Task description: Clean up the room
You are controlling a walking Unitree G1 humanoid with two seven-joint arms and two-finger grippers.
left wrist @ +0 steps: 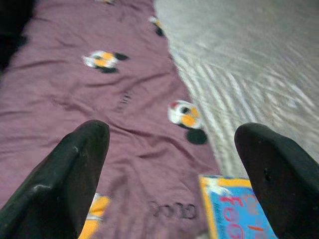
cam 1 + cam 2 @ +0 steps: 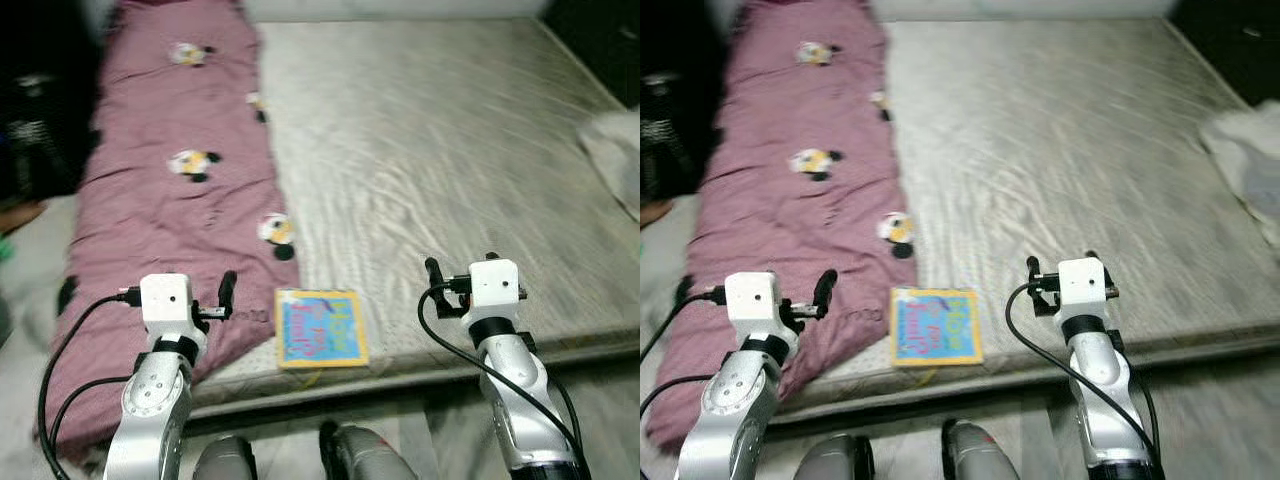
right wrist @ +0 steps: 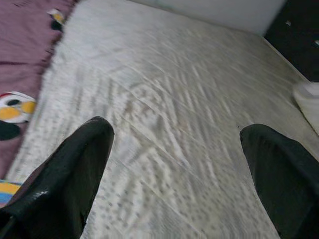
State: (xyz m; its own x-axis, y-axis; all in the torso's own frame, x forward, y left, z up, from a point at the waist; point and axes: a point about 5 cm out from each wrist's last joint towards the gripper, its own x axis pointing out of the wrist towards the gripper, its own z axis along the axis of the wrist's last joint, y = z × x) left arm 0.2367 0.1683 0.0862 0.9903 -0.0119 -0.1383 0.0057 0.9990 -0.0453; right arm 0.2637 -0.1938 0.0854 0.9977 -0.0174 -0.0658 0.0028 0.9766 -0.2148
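The robot is standing at the near edge of a bare grey mattress (image 2: 450,150), and a picture book (image 2: 320,327) with a yellow border and blue cover is lying flat on it, right at that near edge, probably the stray thing to be tidied away. The book's left side is sitting just beside the edge of a mauve blanket (image 2: 160,210) printed with cartoon figures, which is running lengthwise up the mattress to the book's left. The book is resting cover up, its long axis pointing away from the robot up the mattress, roughly in line with the blanket's edge. The left gripper (image 2: 226,298) is hovering over the blanket just left of the book, jaws spread wide and holding nothing; the right gripper (image 2: 436,284) is hovering over bare mattress to the book's right, likewise spread and unladen. Flanking the book this way seems to be readying either arm for a pick. A white cloth (image 2: 615,150) is lying far right of the book.
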